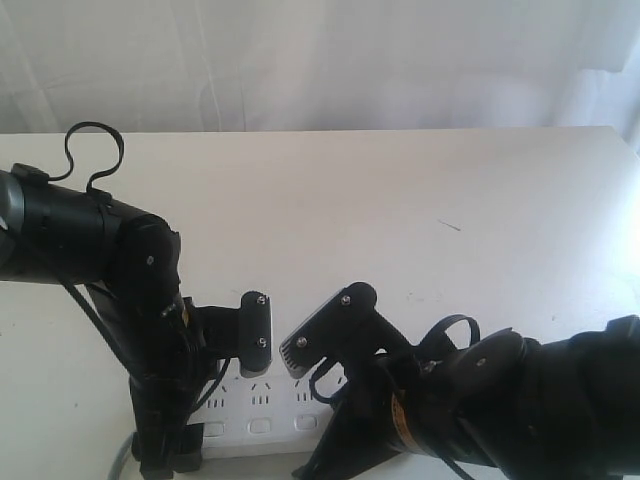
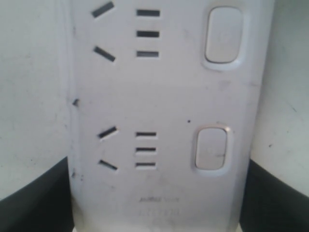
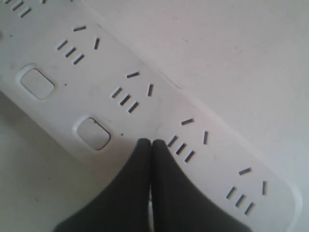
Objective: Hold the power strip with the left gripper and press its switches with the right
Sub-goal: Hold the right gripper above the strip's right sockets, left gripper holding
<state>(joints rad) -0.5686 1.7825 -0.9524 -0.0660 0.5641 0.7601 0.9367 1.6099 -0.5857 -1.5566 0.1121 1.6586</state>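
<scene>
Flat on the white table (image 1: 400,190), the long white plastic power strip (image 1: 270,410) looks light, stiff and slick, so the slim black left gripper (image 2: 157,193) pinches its long edges, while the bulky black right gripper (image 3: 150,142), fingers pressed together, poises just beside a rounded white switch (image 3: 94,133).

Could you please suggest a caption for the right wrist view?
The right gripper, shut, points its tip at the power strip beside a switch.
</scene>
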